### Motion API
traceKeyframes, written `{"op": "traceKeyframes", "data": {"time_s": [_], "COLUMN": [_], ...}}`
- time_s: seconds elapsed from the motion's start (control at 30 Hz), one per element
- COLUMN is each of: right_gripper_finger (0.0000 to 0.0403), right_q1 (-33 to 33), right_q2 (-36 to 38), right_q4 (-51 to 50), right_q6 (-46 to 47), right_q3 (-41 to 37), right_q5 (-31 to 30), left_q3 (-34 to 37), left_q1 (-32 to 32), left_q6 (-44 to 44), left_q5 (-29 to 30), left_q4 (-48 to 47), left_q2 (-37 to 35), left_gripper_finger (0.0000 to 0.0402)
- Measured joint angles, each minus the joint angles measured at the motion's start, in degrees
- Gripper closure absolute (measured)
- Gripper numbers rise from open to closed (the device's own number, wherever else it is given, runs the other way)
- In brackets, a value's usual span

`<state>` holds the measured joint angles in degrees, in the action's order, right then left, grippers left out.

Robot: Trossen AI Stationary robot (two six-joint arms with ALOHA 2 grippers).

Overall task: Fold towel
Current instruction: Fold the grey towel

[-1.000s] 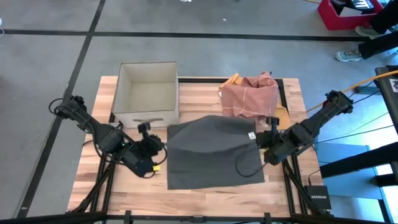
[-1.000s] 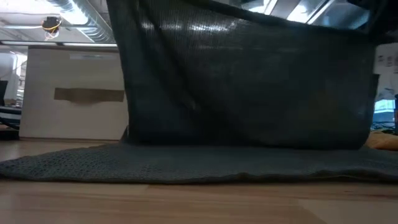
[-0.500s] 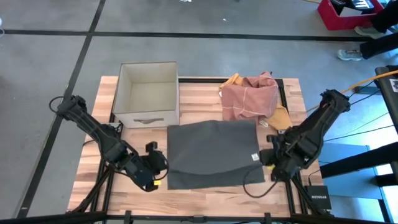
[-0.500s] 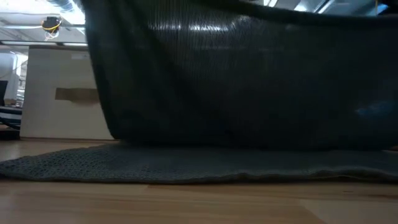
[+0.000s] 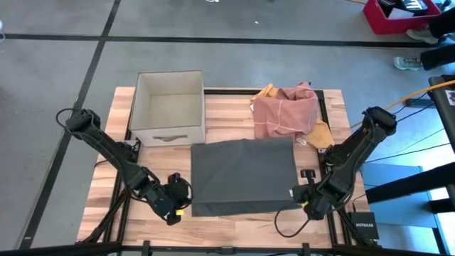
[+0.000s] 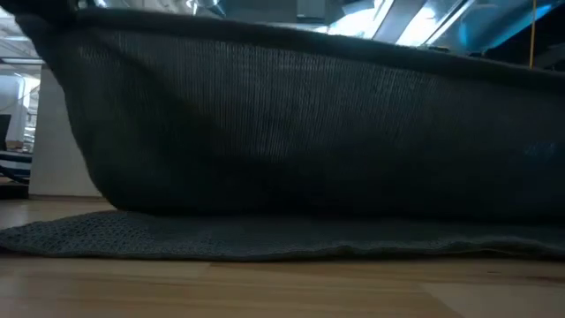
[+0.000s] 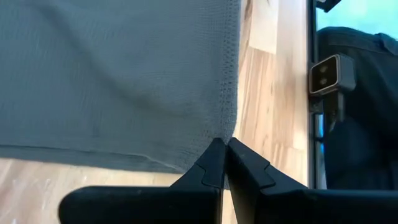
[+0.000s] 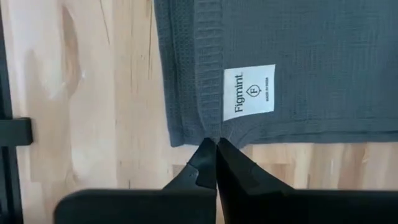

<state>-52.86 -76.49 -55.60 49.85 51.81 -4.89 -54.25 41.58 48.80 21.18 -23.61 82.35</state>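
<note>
Grey towel (image 5: 244,175) folded over at table (image 5: 234,226) centre; left gripper (image 5: 180,197) clenched on its 8 o'clock corner, right gripper (image 5: 303,195) clenched on its 4 o'clock corner.

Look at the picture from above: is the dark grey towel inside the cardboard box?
No, the dark grey cloth towel is on the wooden table, its top layer held up by both grippers, beside the open cardboard box.

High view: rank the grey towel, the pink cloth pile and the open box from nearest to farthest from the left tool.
1. Grey towel: the left tool, at the table's front left, is shut on its front left corner.
2. Open box: at the back left, behind that tool.
3. Pink cloth pile: at the back right, across the table, farthest.
</note>
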Motion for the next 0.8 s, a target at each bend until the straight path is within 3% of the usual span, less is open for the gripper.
{"op": "traceKeyframes", "data": {"time_s": [0.3,0.5,0.7,0.8], "right_gripper_finger": [0.0360,0.0316,0.0261,0.0243], "right_q1": [-0.04,-0.04,0.00,0.00], "right_q2": [-2.34,-2.36,-2.21,-2.16], "right_q4": [0.38,1.99,1.40,1.54], "right_q6": [0.04,0.14,2.48,2.73], "right_q3": [-0.06,-0.06,0.29,1.60], "right_q5": [0.44,0.54,6.38,6.67], "left_q3": [2.59,3.75,3.75,3.75], "left_q1": [0.04,-0.09,-1.08,-2.45], "left_q6": [3.75,7.91,7.50,7.54], "left_q5": [-1.21,-2.51,-11.95,-9.28], "left_q4": [0.54,0.13,0.21,1.13], "left_q2": [0.02,0.02,-2.08,-3.17], "left_gripper_finger": [0.0388,0.0314,0.0249,0.0241]}}
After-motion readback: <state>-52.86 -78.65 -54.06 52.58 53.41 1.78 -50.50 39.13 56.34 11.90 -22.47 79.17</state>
